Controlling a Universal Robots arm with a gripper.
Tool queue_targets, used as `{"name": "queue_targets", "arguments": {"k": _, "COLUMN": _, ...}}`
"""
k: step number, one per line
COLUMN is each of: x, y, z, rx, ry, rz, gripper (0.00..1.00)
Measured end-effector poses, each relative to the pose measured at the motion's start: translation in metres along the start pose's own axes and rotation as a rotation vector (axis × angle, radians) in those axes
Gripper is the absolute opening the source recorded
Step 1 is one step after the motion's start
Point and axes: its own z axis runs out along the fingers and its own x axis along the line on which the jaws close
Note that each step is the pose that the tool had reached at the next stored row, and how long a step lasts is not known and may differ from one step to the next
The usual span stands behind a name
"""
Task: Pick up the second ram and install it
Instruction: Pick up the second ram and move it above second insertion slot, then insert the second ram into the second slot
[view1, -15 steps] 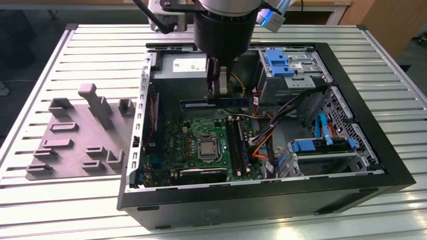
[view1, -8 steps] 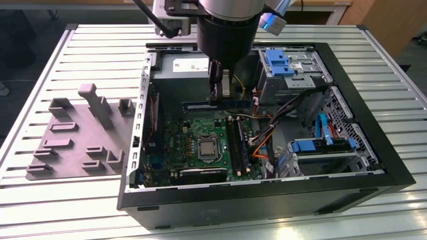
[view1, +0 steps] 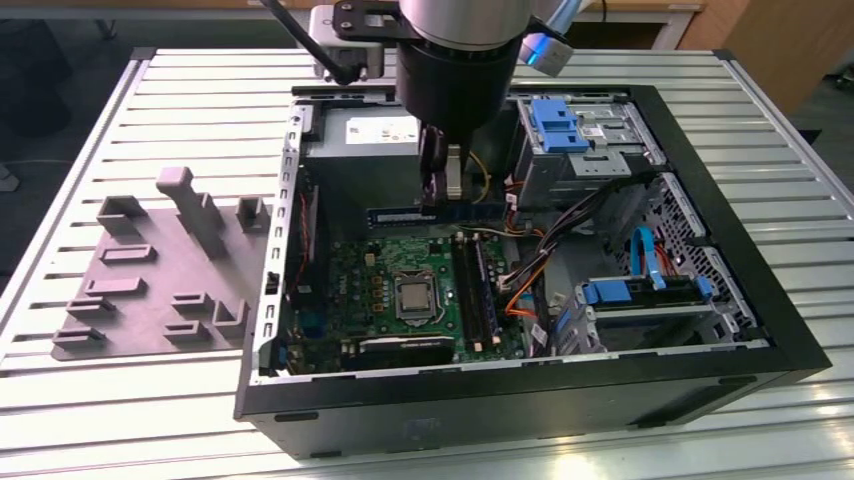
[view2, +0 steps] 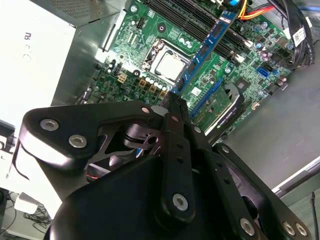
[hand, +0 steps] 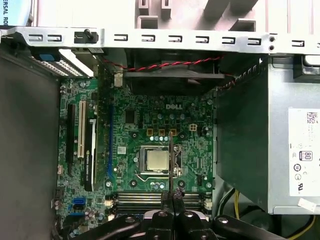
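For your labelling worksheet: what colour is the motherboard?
Green motherboard, clearest in the first wrist view.

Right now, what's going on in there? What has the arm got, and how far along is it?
The arm's gripper is shut on the second ram and holds it in the air inside the open computer case, above the motherboard. The stick is not yet in the memory slots; it lies across their line rather than along it. The grey tray sits on the table, to the exterior view's left of the case.
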Motion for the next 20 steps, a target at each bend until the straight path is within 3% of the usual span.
{"name": "queue_targets", "arguments": {"k": 14, "x": 0.0, "y": -0.0001, "z": 0.0004, "rx": 0.0, "ry": -0.0001, "rz": 0.001, "gripper": 0.11}}
{"name": "queue_targets", "arguments": {"k": 20, "x": 0.0, "y": -0.0001, "z": 0.0004, "rx": 0.0008, "ry": -0.0015, "rz": 0.029, "gripper": 0.11}}
